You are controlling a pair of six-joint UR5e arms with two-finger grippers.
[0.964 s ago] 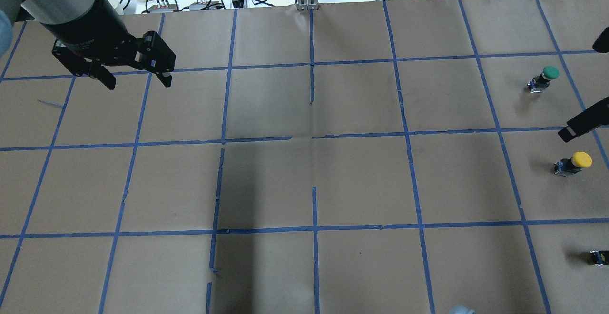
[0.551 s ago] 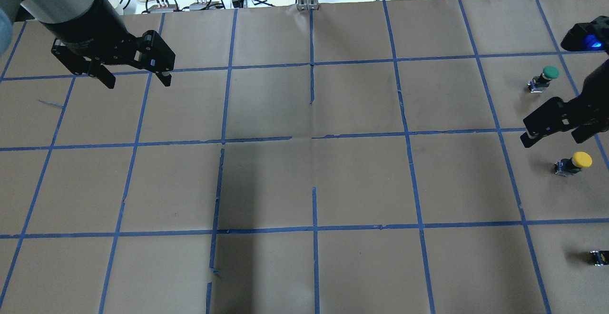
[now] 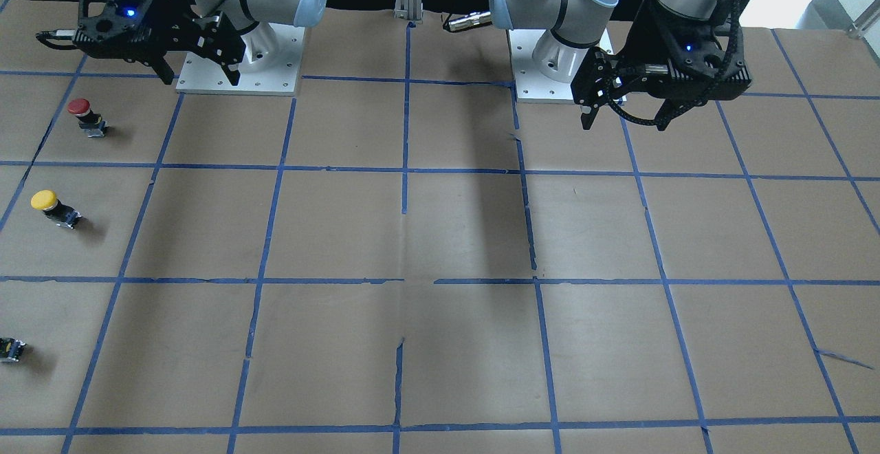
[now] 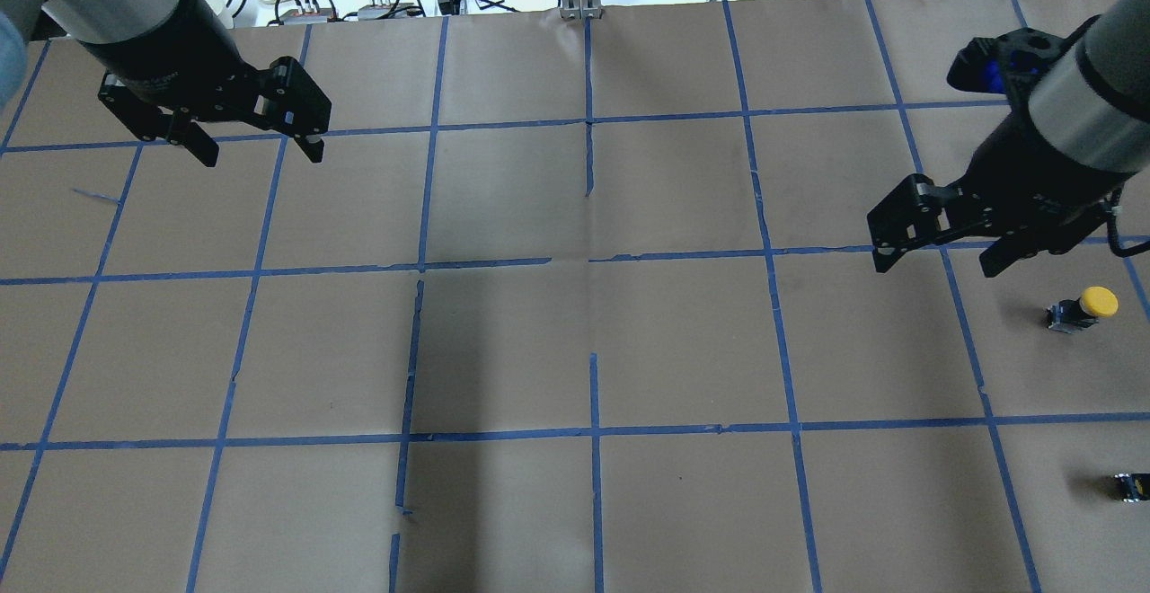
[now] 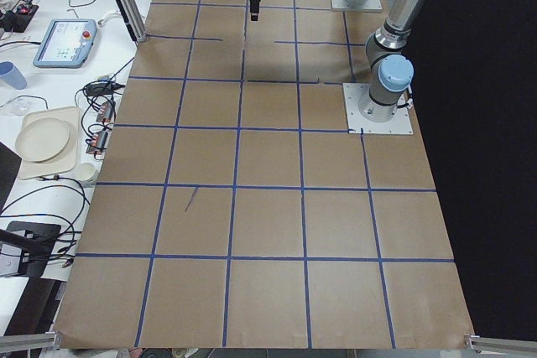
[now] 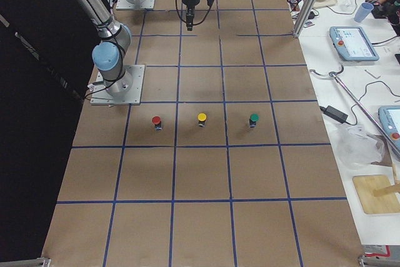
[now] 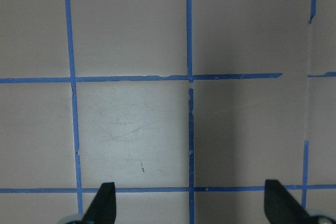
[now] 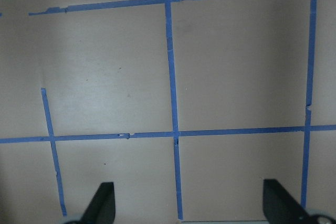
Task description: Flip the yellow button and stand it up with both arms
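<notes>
The yellow button (image 4: 1085, 305) stands cap up on the brown paper near the table's right edge. It also shows in the front view (image 3: 51, 205) and in the right side view (image 6: 202, 119). My right gripper (image 4: 939, 265) is open and empty. It hangs above the table, just left of the button and a little nearer to me, apart from it; the front view shows it too (image 3: 199, 79). My left gripper (image 4: 262, 158) is open and empty above the far left of the table, also seen from the front (image 3: 624, 124). Both wrist views show only paper between open fingertips (image 7: 105, 203) (image 8: 102, 200).
A red button (image 3: 86, 115) stands nearer the robot base than the yellow one, and a green button (image 6: 254, 119) stands beyond it; my right arm hides the green one from overhead. A small black-and-yellow body (image 4: 1130, 485) sits at the frame's edge. Blue tape marks a grid.
My right arm has swung in from the right edge toward the left and now covers the green button. Its gripper has stayed open. The left arm and the yellow button have not moved.
</notes>
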